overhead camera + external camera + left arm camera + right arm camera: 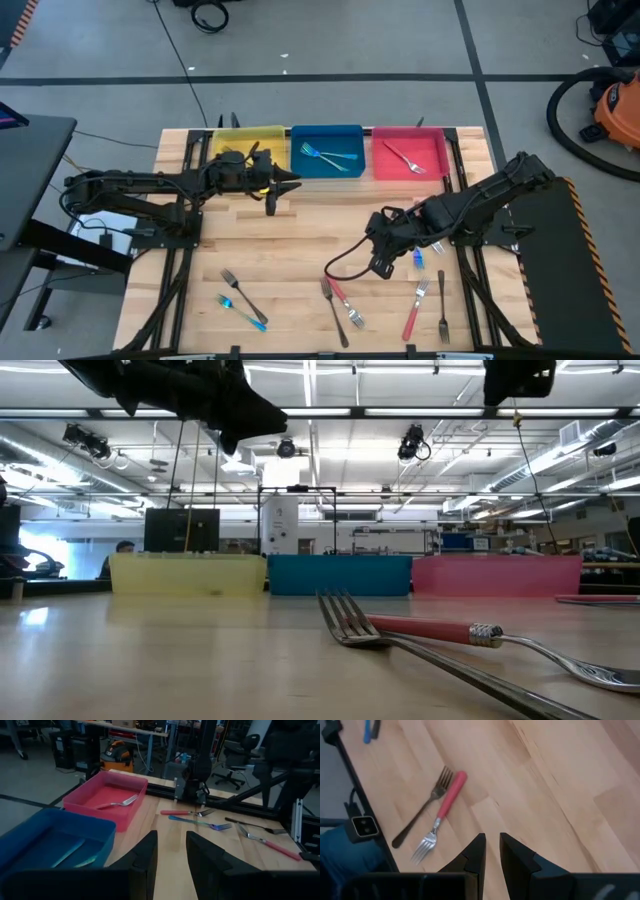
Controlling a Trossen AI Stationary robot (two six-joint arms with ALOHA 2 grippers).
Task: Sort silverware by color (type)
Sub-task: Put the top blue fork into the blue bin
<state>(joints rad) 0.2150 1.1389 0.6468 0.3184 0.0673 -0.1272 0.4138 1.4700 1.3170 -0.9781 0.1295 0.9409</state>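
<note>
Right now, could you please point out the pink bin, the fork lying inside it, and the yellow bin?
pink bin (440, 160): high view, on its right wall.
fork in the pink bin (405, 157): high view, mid-handle.
yellow bin (187, 573): low view, on its front wall.

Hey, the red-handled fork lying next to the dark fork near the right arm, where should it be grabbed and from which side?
Grip the red-handled fork across its red handle, its thickest part, coming straight down, since it lies flat on the table. Keep the fingers clear of the dark fork, whose tines sit beside the handle's end. The right end effector hovers close by, slightly open.
</note>
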